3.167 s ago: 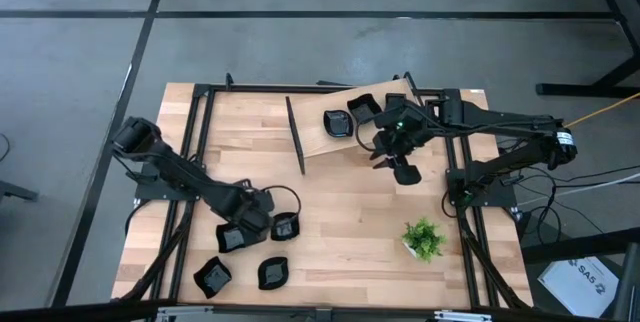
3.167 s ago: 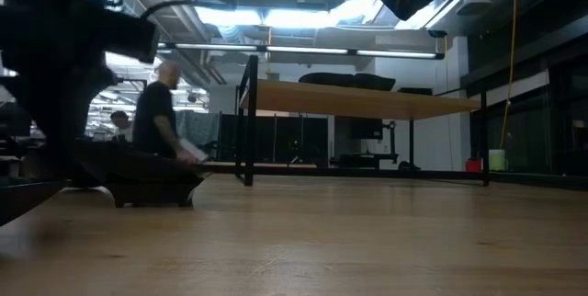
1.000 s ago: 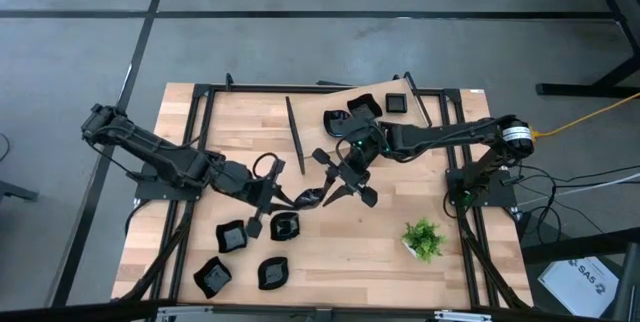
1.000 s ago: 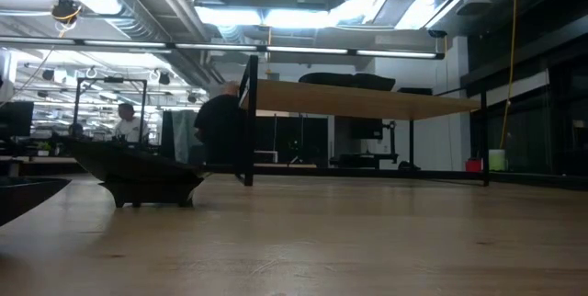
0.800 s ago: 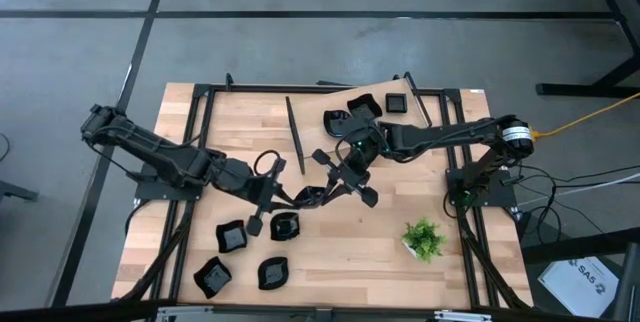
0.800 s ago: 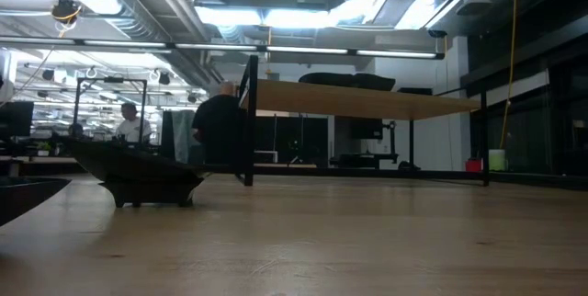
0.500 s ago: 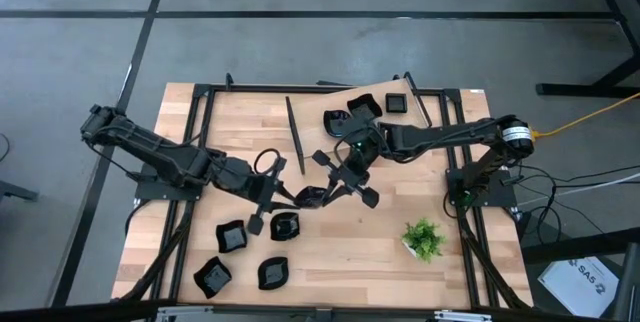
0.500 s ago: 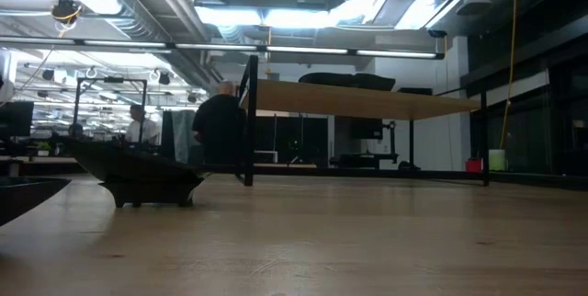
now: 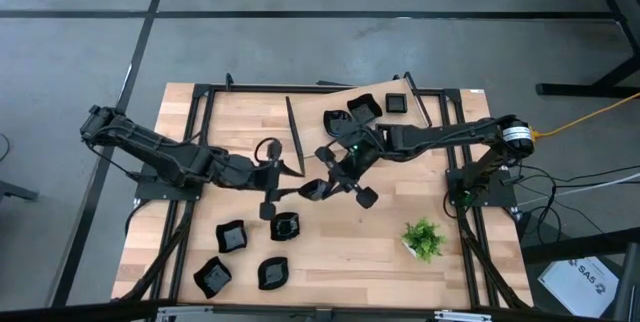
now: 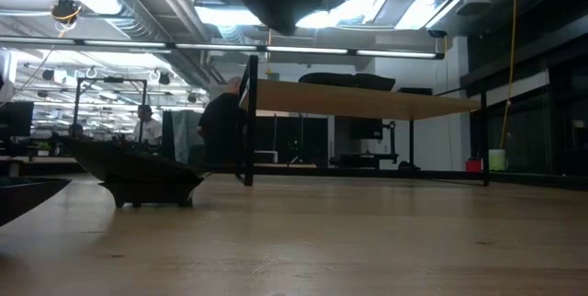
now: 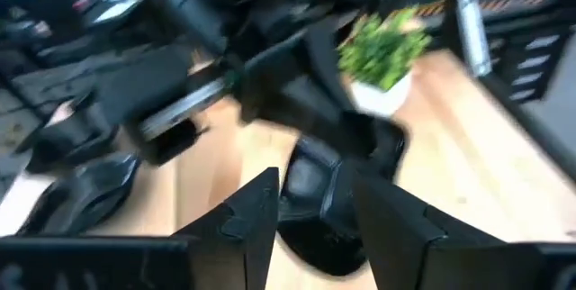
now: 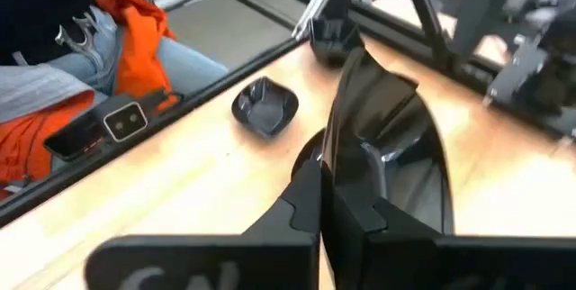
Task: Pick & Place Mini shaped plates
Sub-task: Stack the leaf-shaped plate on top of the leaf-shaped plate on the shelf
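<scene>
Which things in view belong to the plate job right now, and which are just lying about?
Job:
- plate in the shut right pincer
- open left pincer
- four plates by the left arm
- three plates on the wooden board

Lying about:
- potted plant
- black rod

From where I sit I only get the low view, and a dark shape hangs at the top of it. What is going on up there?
Observer: Seen from above, both arms meet over the middle of the table. The right gripper is shut on a small black plate.
Operator: And the other arm?
Observer: The left gripper is open, right beside that plate.
Operator: Are there plates anywhere else?
Observer: Four more plates lie on the left arm's side of the table.
</scene>
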